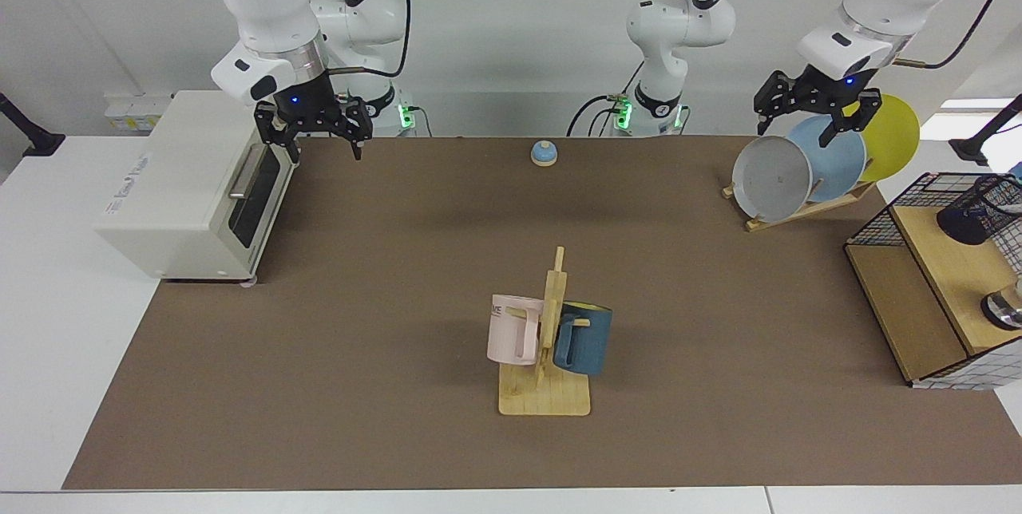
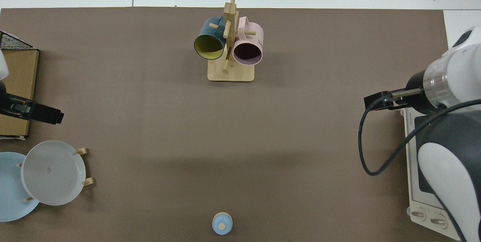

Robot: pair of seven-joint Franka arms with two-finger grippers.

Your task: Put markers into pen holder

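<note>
Both views are bright and evenly lit from overhead. Soft, diffuse shadows spread on the brown desk (image 1: 383, 274) beneath the arms and beside the mug rack (image 1: 548, 354). The wire basket shows plainly at the facing view's right edge.

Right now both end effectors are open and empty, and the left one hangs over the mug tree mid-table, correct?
Not quite. The left end effector is open and empty, but it hangs over the plate rack, not the mug tree; the facing view shows this. The right end effector, also open and empty, waits by the toaster oven.
</note>
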